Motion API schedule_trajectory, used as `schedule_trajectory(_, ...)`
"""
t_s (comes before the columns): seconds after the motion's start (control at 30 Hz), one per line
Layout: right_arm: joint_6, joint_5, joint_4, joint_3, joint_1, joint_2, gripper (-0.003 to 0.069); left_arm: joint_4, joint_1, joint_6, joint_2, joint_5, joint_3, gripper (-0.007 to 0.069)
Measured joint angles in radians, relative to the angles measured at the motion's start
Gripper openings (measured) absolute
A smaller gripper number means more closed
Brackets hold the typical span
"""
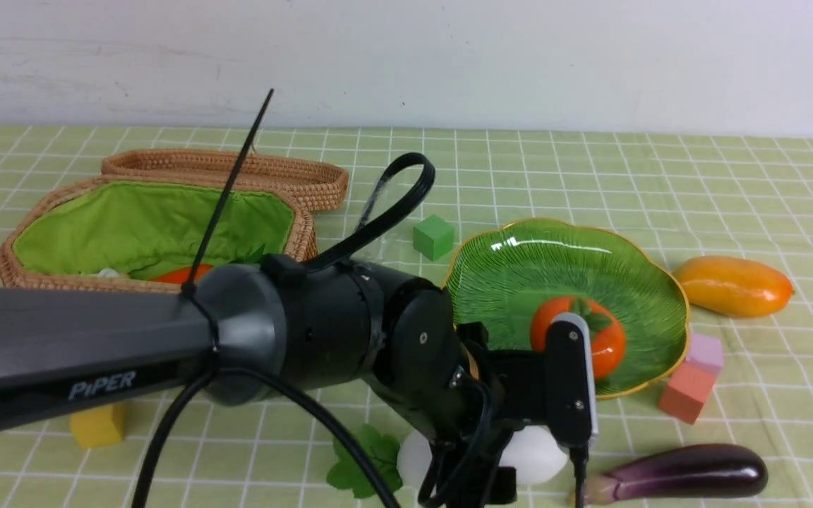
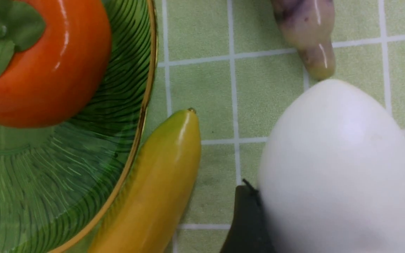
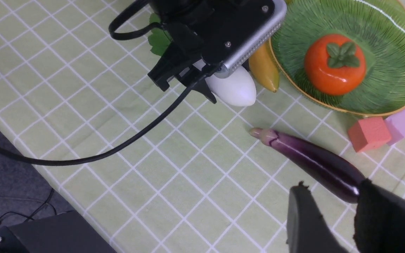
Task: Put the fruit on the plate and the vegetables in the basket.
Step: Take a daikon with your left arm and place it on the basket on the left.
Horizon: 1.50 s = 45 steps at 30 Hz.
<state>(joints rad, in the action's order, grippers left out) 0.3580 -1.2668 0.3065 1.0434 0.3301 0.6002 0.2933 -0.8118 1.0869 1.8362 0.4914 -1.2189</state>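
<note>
Brown woven wicker basket [image 1: 46, 282] with bright green cloth inside sits at the far left of the desk [image 1: 590, 162]. Its wicker lid [image 1: 286, 180] lies open behind it, and a bit of the red-orange carrot [image 1: 179, 274] shows inside. A small yellow cube [image 1: 99, 425] lies in front of the basket. The left pincer [image 3: 223, 84] is low over the desk, squeezing the white egg-shaped radish [image 1: 537, 455], whose green leaves [image 1: 364, 462] stick out to the left. A small green cube [image 1: 433, 236] sits farther back. The long yellow banana [image 2: 153, 189] lies tucked against the gold rim of the shiny green leaf-shaped plate [image 1: 519, 261]. The round orange persimmon [image 1: 611, 346] sits on the plate. A pale purple cube [image 1: 706, 351] and a pink cube [image 1: 685, 391] touch each other just right of the plate. The dark purple eggplant [image 1: 689, 471] lies near the front, its pale stem close to the radish. The oval orange-yellow mango [image 1: 735, 286] lies on the desk, right of the plate. The right pincer [image 3: 330, 189] hangs by the eggplant's fat end, fingers a little apart.
</note>
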Motion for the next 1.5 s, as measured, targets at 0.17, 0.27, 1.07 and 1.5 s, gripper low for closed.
schedule_trajectory(0.17,0.000,0.000,-0.001,0.000,0.000,0.000,0.0228,-0.001,0.000,-0.003,0.000,0.000,0.000,0.0493)
schedule_trajectory(0.27,-0.011,0.000,-0.016,0.000,0.000,0.000,0.0229,-0.003,0.000,-0.012,0.000,0.008,0.000,0.0493)
schedule_trajectory(1.07,-0.102,0.473,0.037,0.000,0.000,0.000,0.0231,-0.272,0.000,-0.659,-0.252,0.164,-0.007,0.0493)
schedule_trajectory(1.5,-0.102,0.492,0.068,0.000,0.000,0.000,0.0231,-0.572,0.069,-0.974,-0.352,0.181,-0.008,0.0493)
